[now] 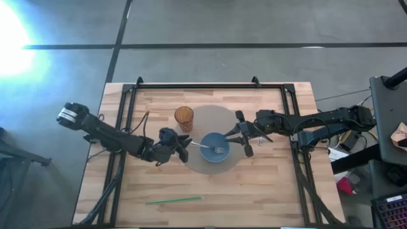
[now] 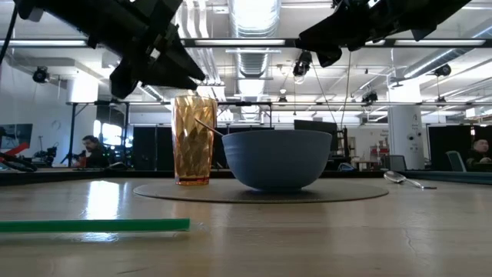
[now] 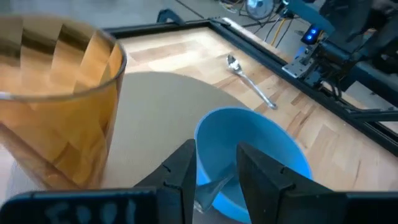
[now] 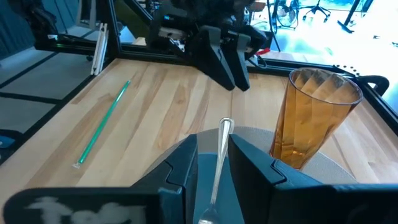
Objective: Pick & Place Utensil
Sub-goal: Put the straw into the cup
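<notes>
A silver fork point(image 1: 213, 147) lies in the blue bowl point(image 1: 207, 156). Its head is inside, and its handle point(image 2: 209, 127) leans over the bowl's left rim. The bowl stands on a round grey mat point(image 1: 202, 124). My left gripper point(image 1: 186, 149) hovers open just left of the bowl, raised above the handle's end point(image 4: 225, 124) and apart from it. My right gripper point(image 1: 230, 132) is open over the bowl's right rim, well above it point(image 2: 323, 50). In its wrist view the fork handle point(image 4: 219, 155) shows through the gap between the fingers, untouched.
An amber faceted cup point(image 1: 184, 117) stands on the mat behind and left of the bowl. A spoon point(image 1: 261, 141) lies on the wood right of the mat, under the right arm. A green straw point(image 1: 173, 200) lies near the table's near edge. A black frame borders the table.
</notes>
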You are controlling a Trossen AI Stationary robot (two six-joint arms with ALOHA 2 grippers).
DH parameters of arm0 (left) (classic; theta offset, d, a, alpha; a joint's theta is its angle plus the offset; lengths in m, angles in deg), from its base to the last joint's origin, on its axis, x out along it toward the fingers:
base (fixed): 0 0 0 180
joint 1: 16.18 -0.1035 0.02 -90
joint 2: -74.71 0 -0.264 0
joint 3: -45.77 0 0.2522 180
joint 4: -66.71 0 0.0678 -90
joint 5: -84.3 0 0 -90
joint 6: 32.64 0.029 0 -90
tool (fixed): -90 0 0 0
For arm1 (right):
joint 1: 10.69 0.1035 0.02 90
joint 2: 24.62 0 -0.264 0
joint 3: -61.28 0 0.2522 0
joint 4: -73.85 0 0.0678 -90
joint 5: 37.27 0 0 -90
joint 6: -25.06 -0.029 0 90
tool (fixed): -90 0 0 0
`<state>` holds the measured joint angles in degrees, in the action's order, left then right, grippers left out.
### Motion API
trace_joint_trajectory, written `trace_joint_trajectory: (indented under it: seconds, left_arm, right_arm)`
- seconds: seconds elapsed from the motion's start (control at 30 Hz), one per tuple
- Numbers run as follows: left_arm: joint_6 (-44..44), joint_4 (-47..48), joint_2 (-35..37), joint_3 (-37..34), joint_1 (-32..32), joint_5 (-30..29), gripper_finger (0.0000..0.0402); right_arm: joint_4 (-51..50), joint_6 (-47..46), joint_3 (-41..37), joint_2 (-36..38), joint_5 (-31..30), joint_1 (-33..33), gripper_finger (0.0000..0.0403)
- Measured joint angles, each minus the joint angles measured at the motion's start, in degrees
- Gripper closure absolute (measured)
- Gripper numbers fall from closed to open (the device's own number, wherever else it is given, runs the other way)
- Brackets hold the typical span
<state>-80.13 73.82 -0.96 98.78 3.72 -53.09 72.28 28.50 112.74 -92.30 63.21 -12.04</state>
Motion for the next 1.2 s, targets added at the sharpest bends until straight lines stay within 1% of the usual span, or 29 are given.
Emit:
trace_joint_trajectory:
  seconds: [0.1,0.23,0.33,0.43,0.53,0.73,0.83,0.9,1.03,1.2]
  left_arm:
    - [3.77,-0.04,2.19,0.61,0.0,0.88,0.0297]
    - [9.69,-0.07,5.58,2.31,0.04,6.14,0.0303]
    - [14.08,0.99,7.53,4.57,0.09,11.24,0.0308]
    - [17.6,5.78,8.38,7.99,0.13,17.21,0.0313]
    - [19.35,14.78,7.95,12.87,0.36,21.2,0.0316]
    - [20.81,36.62,3.95,23.5,2.44,23.08,0.0317]
    - [20.42,43.72,1.83,27.11,4.08,24.62,0.0317]
    - [20.18,45.64,0.64,28.27,5.34,25.68,0.0317]
    - [19.54,45.71,-1.23,28.58,8.17,26.96,0.0317]
    - [16.04,46.3,-3.54,28.01,12.19,28.74,0.0317]
  right_arm:
    - [0.0,0.1,0.0,0.0,0.0,-0.01,0.0312]
    - [-0.02,0.17,0.0,0.0,0.0,0.01,0.0309]
    - [-0.07,0.2,0.0,0.0,0.01,0.01,0.0313]
    - [-0.09,0.11,0.0,0.0,0.0,0.01,0.0319]
    - [-0.17,-0.11,0.0,0.0,0.0,0.01,0.0325]
    - [-0.47,-3.16,0.0,0.0,0.1,0.01,0.0329]
    - [-2.09,-5.1,-0.02,0.0,0.19,0.13,0.0324]
    - [-3.17,-6.24,-0.03,0.0,0.21,0.42,0.032]
    - [-3.53,-8.02,-0.04,0.16,0.3,1.28,0.0315]
    - [-9.63,-9.38,2.56,1.29,0.52,2.71,0.0313]
